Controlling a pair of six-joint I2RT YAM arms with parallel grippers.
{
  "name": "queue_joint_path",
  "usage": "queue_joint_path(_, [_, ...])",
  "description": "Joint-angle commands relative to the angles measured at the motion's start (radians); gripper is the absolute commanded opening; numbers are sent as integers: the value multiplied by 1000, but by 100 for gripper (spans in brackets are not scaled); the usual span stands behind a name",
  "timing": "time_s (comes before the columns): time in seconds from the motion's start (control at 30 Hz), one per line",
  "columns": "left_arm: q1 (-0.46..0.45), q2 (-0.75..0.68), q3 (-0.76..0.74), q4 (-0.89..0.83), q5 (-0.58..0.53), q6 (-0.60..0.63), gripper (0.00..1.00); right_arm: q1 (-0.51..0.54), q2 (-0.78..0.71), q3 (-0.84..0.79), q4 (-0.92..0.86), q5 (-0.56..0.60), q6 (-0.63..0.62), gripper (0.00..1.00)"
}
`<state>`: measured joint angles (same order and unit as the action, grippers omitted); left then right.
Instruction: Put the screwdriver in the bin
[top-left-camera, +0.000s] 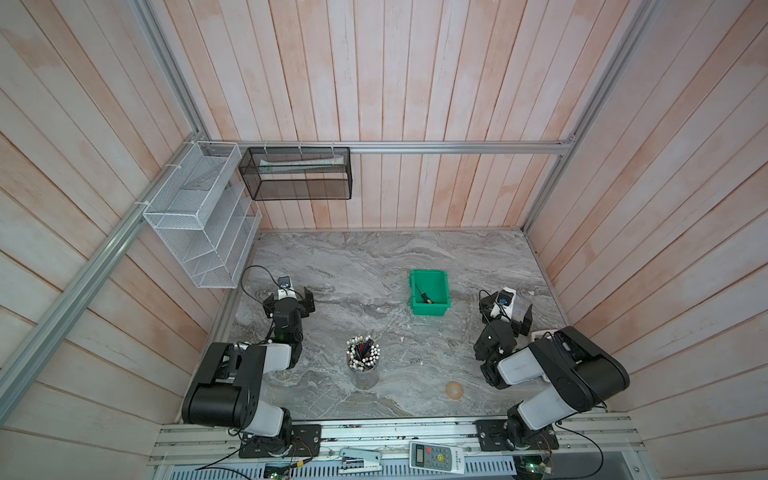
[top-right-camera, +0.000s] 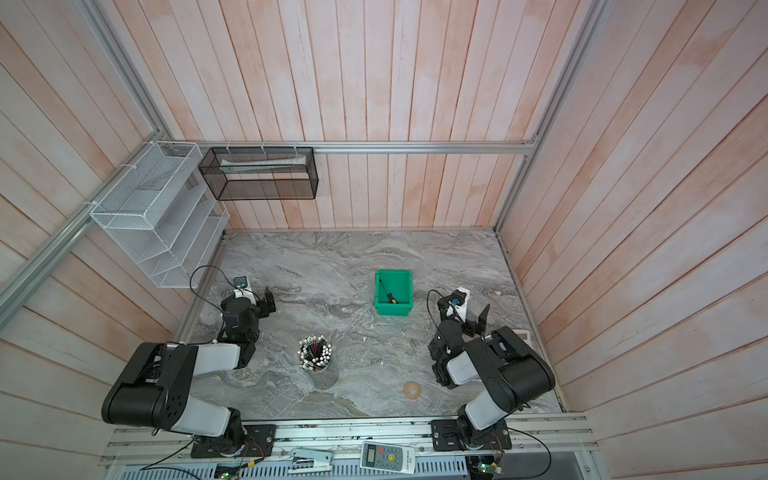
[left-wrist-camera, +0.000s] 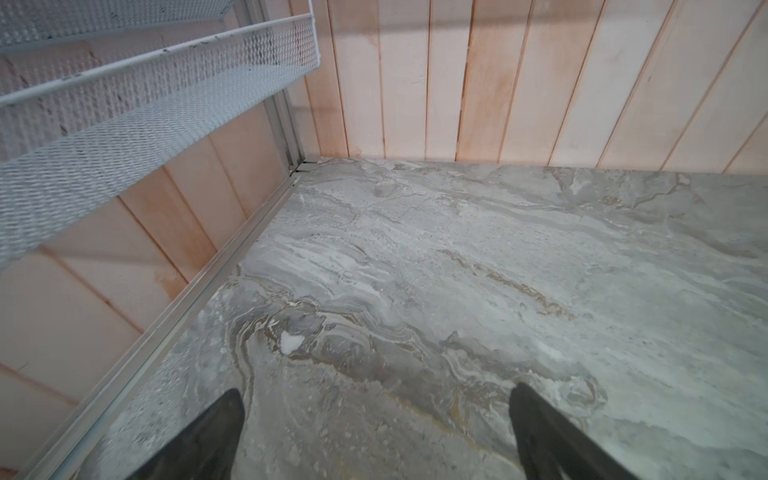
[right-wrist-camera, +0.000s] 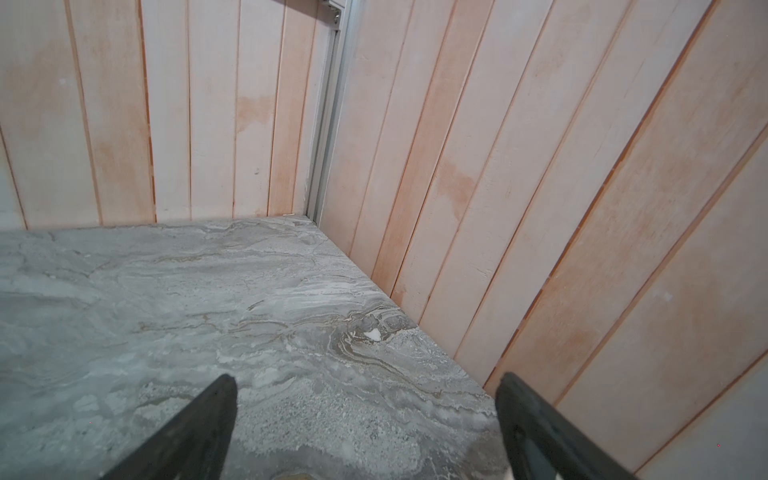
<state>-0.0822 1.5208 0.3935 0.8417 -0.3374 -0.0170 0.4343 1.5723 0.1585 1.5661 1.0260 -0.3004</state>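
One screwdriver (top-left-camera: 423, 294) lies inside the bin (top-left-camera: 430, 310), slanted across its floor with the yellow-and-black handle toward the near wall and the shaft pointing to the far left corner; both top views show it fully below the rim. Judged from that, the placing is done and what remains is only to keep clear.

The left hand (top-left-camera: 289, 297) hovers over bare desk (top-left-camera: 374, 257) near the left wall, well apart from the bin. Its wrist view shows the jaws spread wide with nothing between them. The right hand (top-left-camera: 508, 309) hangs to the right of the bin, near it but not touching, jaws likewise spread wide and empty in its wrist view.

To finish well, I would draw the right arm back low and away from the bin's right wall, since a brush against the light plastic could shift or tip it. The left arm needs no move at all.

Counted: one screwdriver, one bin, two arms, one cup (top-left-camera: 365, 376) packed with pens (top-left-camera: 363, 352) too many to number, one ring (top-left-camera: 455, 390) flat on the desk, one white rack (top-left-camera: 199, 232), one black basket (top-left-camera: 299, 189), one remote (top-left-camera: 436, 457) on the front rail
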Motion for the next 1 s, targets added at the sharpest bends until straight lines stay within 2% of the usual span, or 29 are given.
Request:
queue_joint_path(0.0, [15, 1, 18, 46, 66, 11, 100, 24, -18, -36, 307, -68, -60, 98])
queue_joint_path(0.23, [21, 1, 3, 68, 71, 6, 100, 25, -18, -45, 307, -94, -65, 98])
queue_joint_path(0.33, [22, -11, -28, 115, 81, 7, 100, 25, -29, -82, 305, -109, -28, 98])
queue_joint_path(0.43, [27, -21, -72, 183, 105, 7, 100, 18, 11, -102, 305, -123, 19, 98])
queue_joint_path(0.53, [51, -12, -98, 225, 143, -14, 100, 20, 45, -82, 307, -123, 6, 98])
queue_joint_path(0.6, [55, 49, -138, 378, 154, -2, 100, 15, 45, -83, 307, -137, 11, 98])
queue_joint_path(0.67, [55, 14, -122, 280, 153, -14, 100, 9, 48, -88, 305, -146, 29, 98])
queue_joint_path(0.73, [55, 37, -131, 342, 150, -11, 100, -33, 55, -86, 305, -157, 49, 98])
queue_joint_path(0.83, [55, 19, -119, 286, 152, -13, 100, -73, 55, -91, 293, -170, 101, 98])
queue_joint_path(0.97, [55, 22, -123, 296, 152, -12, 100, -123, -10, -104, 193, -230, 187, 98])
